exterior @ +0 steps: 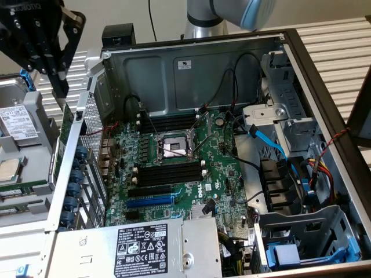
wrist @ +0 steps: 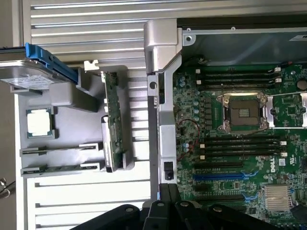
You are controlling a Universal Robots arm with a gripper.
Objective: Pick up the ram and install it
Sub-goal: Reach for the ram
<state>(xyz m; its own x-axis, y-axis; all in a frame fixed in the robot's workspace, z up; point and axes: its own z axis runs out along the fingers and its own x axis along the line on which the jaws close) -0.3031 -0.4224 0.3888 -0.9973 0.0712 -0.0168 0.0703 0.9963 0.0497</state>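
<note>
we see the black gripper (exterior: 57, 72) hanging high beside the open steel case (exterior: 191, 63), fingers pointing down; whether it is clenched we cannot tell. the flat green ram (wrist: 60, 168) lies in the grey tray (wrist: 67, 132)

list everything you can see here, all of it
computer case: one, grey metal, open
motherboard: one, green, on the case floor
processor socket: one, silver, mid-board
memory slots: black, a bank on each side of the socket
expansion slot: one, blue, past the memory slots
power supply: one, silver with a black label, at the case edge
tray: one, grey, beside the case
hard drive: one, silver with a blue bracket, in the tray
processor chip: one, silver, in the tray
ram: one seen clearly, dark green, on edge in the tray
robot arm: one, silver and blue, behind the case
jaws: black, above the tray, outside the case
</note>
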